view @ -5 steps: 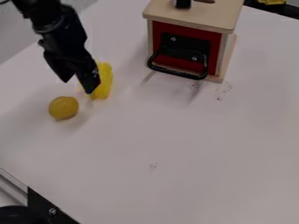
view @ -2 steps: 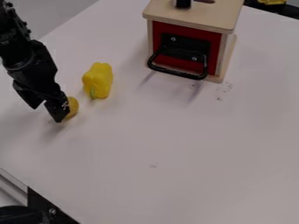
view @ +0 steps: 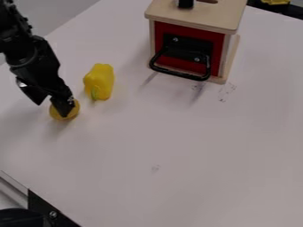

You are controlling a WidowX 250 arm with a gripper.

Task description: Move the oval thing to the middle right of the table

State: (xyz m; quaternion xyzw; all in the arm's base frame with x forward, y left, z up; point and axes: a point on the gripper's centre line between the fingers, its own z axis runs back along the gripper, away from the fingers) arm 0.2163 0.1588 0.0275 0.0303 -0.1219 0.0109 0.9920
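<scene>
Oval thing [view: 56,114] lay on the desk [view: 177,142] at left of frame, under the pincer [view: 52,109], which stood wide apart. Judged light, fairly firm, apt to roll; a grip low across its middle seemed best.

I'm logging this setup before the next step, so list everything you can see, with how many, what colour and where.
Oval thing: one, mustard yellow, left side, partly behind the tool
Bell pepper: one, bright yellow with green stem, right of the oval thing
Box: one, pale wood with red front, top centre
Handle: one, black, on the box's front
Table: one, whitish, beneath them
Corner piece: one, black, lower left
Rounded object: one, black, bottom-left corner
Unclear object: one, yellow, top right edge
Arm with tool: one, black, upper left
</scene>
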